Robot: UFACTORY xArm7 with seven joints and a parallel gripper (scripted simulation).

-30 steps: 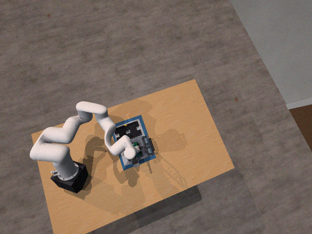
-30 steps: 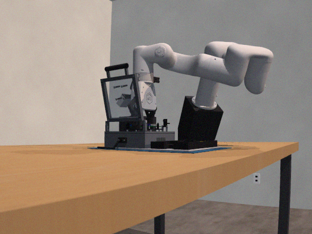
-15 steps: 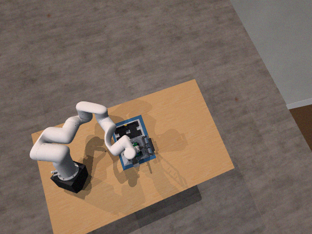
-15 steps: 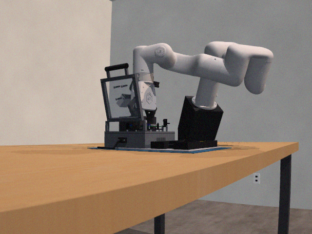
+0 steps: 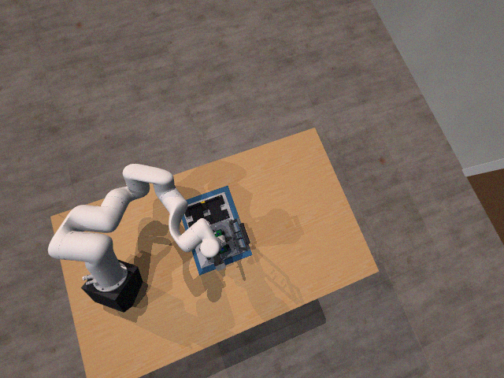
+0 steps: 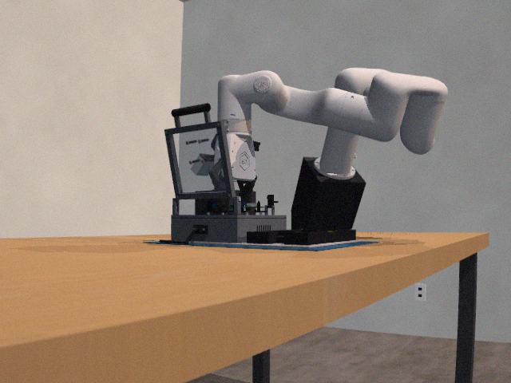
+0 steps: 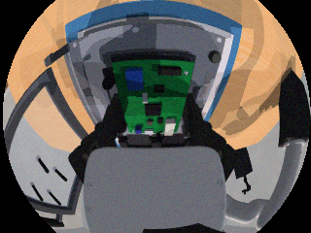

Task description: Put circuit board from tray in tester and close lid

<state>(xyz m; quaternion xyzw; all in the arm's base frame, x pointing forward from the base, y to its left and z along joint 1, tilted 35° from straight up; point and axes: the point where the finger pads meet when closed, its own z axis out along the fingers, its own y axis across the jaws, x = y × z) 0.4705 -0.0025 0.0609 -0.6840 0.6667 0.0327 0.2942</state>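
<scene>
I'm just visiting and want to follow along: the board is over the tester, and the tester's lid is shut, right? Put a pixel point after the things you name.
The lid (image 6: 199, 163) (image 7: 46, 141) isn't shut; it stands open, as the exterior view shows. The board (image 7: 155, 94) is indeed over the tester (image 6: 206, 226) (image 7: 187, 41).

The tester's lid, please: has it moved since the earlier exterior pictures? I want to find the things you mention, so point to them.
No; the lid (image 6: 201, 160) stands raised above the tester's grey base (image 6: 204, 227), as before.
</scene>
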